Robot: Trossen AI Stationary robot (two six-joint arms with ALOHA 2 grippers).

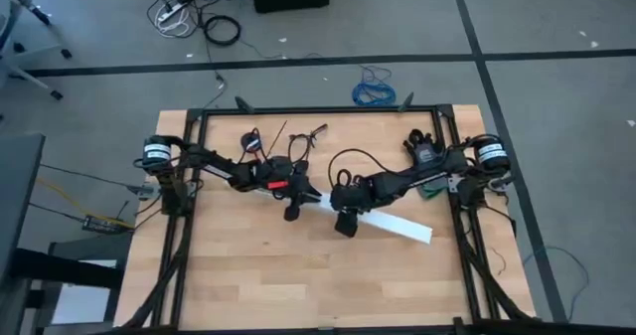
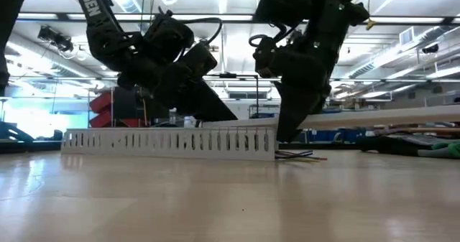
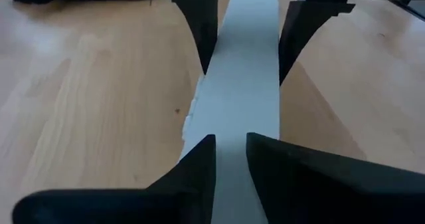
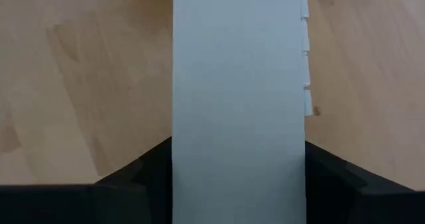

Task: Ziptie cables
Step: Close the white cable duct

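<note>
Straddling the white strip [image 3: 242, 98], the left gripper [image 3: 230, 159] sits over its near end, fingers narrowly apart, gripping nothing I can confirm. Farther along, the right gripper [image 4: 239, 184] clasps the strip across its width. The cables [image 2: 296, 155] poke out beside the strip's end on the table [image 1: 248, 265]. Thin and floppy, they should be pinched together mid-bunch.

Two dark robot arms reach inward from opposite sides and meet near the middle of the desk. The left claw [image 1: 295, 208] points downward, fingers closed to a narrow gap. The right claw [image 1: 347, 219] also points down, its fingers closed on the white strip.
</note>
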